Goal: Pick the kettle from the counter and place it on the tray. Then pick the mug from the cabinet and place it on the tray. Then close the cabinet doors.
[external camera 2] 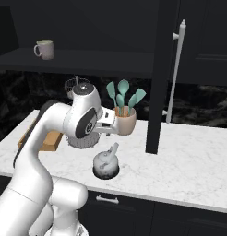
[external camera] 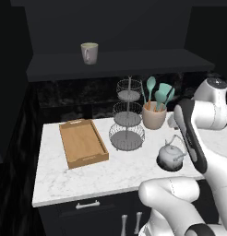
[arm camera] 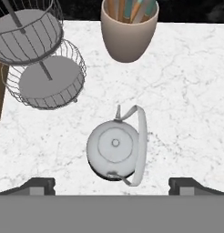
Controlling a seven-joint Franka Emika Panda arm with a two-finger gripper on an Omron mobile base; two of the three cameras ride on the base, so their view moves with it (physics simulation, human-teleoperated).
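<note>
The grey kettle (external camera: 170, 155) (external camera 2: 105, 162) (arm camera: 114, 148) stands on the white marble counter (external camera: 110, 173), right of the wire stand, with its arched handle up. My gripper (arm camera: 113, 186) (external camera 2: 107, 129) hangs open above it, fingers wide apart and holding nothing. At the counter's left lies the wooden tray (external camera: 83, 143), holding nothing. The pale mug (external camera: 89, 53) (external camera 2: 44, 49) sits on the dark shelf of the cabinet (external camera: 115, 64). The right cabinet door (external camera 2: 159, 69) stands swung open, edge-on, its long silver handle (external camera 2: 176, 69) facing right.
A three-tier wire basket stand (external camera: 127, 120) (arm camera: 45, 68) rises between tray and kettle. Just behind the kettle is a tan crock (external camera: 154, 115) (arm camera: 128, 32) with teal utensils. Dark drawers with a silver handle (external camera: 87, 204) sit under the counter edge.
</note>
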